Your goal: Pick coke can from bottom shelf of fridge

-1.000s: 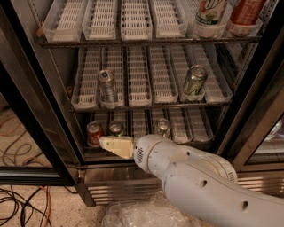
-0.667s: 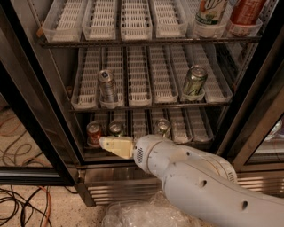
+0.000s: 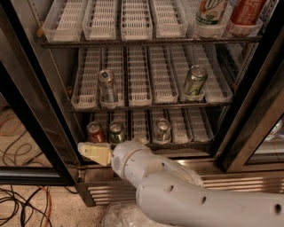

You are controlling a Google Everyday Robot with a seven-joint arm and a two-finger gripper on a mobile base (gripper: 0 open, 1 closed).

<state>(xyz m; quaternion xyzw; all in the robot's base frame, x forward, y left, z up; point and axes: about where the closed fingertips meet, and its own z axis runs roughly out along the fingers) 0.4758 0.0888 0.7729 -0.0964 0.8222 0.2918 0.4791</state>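
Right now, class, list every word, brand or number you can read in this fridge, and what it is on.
No text reads clearly.
White bottle, top rack: label too blurred.
Red can, bottom shelf: lettering too blurred.
Green can, middle rack: too blurred.
Gripper, just below the red can: no writing visible.

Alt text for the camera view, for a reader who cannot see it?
The gripper sits at the front edge of the open fridge, just below the red coke can at the left end of the bottom shelf. A green can and another can share that shelf; a striped can and a second green can stand on the rack above.
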